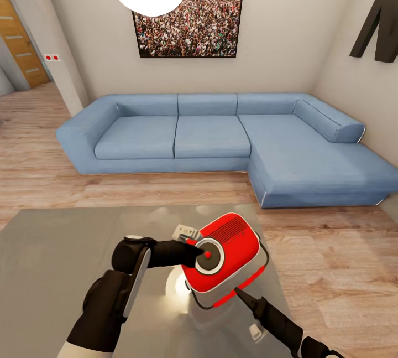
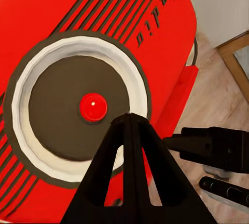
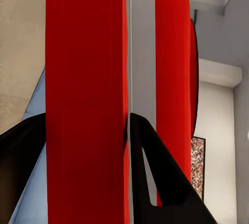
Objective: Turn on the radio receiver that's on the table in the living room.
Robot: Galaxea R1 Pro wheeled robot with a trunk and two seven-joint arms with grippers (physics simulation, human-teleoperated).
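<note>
Head view, operator: the radio receiver (image 1: 229, 253) is tilted, lifted above the counter (image 1: 61, 258) near its right edge; your right gripper (image 1: 239, 290) has its fingers clamped on the radio's red carrying handle; your left gripper (image 1: 194, 252) meets the dial (image 2: 78, 109), fingers drawn together just beside the red button (image 2: 93, 107); blue sofa (image 1: 210, 136) well beyond.

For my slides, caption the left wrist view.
Left gripper closes in on the red centre button of the radio receiver dial.
</note>
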